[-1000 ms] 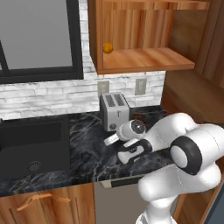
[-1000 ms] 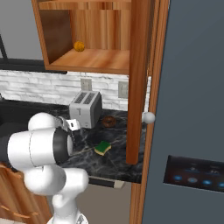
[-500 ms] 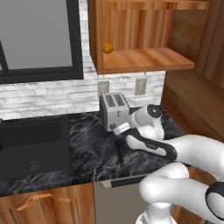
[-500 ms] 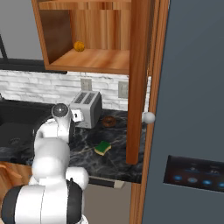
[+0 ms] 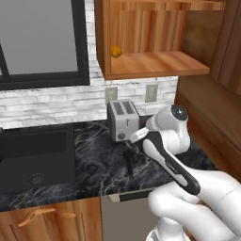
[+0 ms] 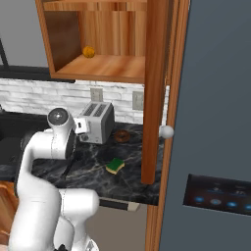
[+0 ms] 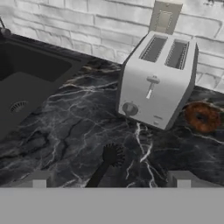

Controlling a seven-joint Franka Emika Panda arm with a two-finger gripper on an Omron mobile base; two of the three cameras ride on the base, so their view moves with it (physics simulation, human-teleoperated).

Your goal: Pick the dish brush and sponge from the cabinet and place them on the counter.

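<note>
Dish brush (image 7: pixel 106 164) lying flat on the black marble desk (image 7: pixel 65 131) in front of the toaster (image 7: pixel 157 81), below the wide-spread claw (image 7: pixel 111 180) fingertips, untouched, sponge (image 6: pixel 115 165) on the desk right of the toaster

this is a home kitchen. a black marble-look counter (image 5: pixel 94 162) carries a silver toaster (image 5: pixel 123 120) beside a black sink basin (image 5: pixel 33 157), backed by a pale brick wall (image 5: pixel 47 106) with outlets. above hangs an open reddish-brown wooden cabinet (image 5: pixel 150 66), and low wooden cabinets (image 5: pixel 47 219) sit under the counter.
</note>
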